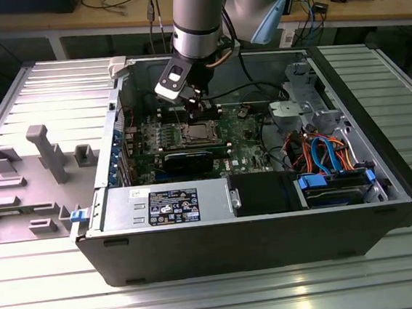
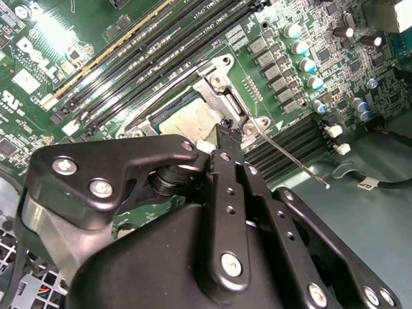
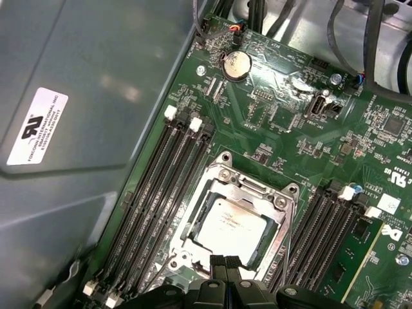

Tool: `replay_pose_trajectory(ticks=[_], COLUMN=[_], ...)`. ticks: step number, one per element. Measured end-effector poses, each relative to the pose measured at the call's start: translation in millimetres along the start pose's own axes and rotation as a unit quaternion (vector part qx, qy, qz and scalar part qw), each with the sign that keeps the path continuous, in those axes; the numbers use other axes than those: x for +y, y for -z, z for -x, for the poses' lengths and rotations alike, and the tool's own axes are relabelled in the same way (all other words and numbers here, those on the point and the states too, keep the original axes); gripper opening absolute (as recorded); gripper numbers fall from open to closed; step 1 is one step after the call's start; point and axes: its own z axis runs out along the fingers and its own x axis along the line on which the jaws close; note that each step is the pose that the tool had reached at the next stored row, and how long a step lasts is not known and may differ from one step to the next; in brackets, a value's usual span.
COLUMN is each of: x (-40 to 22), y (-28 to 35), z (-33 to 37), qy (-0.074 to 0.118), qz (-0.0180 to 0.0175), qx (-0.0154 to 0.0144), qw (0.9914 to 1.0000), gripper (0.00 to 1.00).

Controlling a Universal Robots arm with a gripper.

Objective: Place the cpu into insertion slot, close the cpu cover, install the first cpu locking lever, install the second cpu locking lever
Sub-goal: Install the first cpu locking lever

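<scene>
The hand (image 3: 225, 262) has its two black fingers pressed together, with nothing seen between them. It hangs low over the green board, its tips right at the edge of the slot (image 3: 205, 205). In the second wrist view the fingertips (image 2: 228, 136) stand just beside the hooked end of a thin metal lever (image 2: 290, 159). The lever runs slanting away from the corner of the slot, across the neighbouring memory slots, and its far end stands free above the case floor.

The cpu (image 3: 235, 222) lies flat in the slot, its dull silver top facing up. The cover (image 3: 248, 185) is down around it, a silvery frame with the cpu showing through its cut-out.

Long black memory slots (image 3: 161, 187) flank the slot on both sides. A round coin battery (image 3: 236, 64) sits farther off on the board, and a row of blue-topped capacitors (image 2: 302, 48) stands beyond the slot.

In the exterior view the arm reaches down into an open computer case (image 1: 273, 243) that lies on its side on a ribbed metal table (image 1: 205, 300). A long black card (image 1: 188, 160) lies just beside the slot. Grey holders (image 1: 45, 152) stand on the table at the exterior view's left.
</scene>
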Motion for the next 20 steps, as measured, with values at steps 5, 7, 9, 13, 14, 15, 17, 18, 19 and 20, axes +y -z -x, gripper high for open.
replay_pose_trajectory(ticks=[5, 7, 9, 13, 14, 15, 17, 18, 19, 20], x=[0.0, 0.0, 0.0, 0.0, 0.0, 0.0, 0.0, 0.0, 0.0, 0.0], y=[0.0, 0.0, 0.0, 0.0, 0.0, 0.0, 0.0, 0.0, 0.0, 0.0], z=[0.0, 0.0, 0.0, 0.0, 0.0, 0.0, 0.0, 0.0, 0.0, 0.0], qy=[0.005, 0.007, 0.009, 0.018, 0.02, 0.022, 0.025, 0.026, 0.028, 0.029], qz=[-0.0004, -0.0005, -0.0007, -0.0014, -0.0015, -0.0017, -0.0019, -0.002, -0.0021, -0.0022], qx=[-0.0002, -0.0003, -0.0003, -0.0007, -0.0007, -0.0008, -0.0009, -0.001, -0.001, -0.0011], qw=[0.99999, 0.99998, 0.99996, 0.99984, 0.9998, 0.99975, 0.99968, 0.99966, 0.99962, 0.99958], gripper=[0.11, 0.11, 0.11, 0.11, 0.11, 0.11, 0.11, 0.11, 0.11, 0.11])
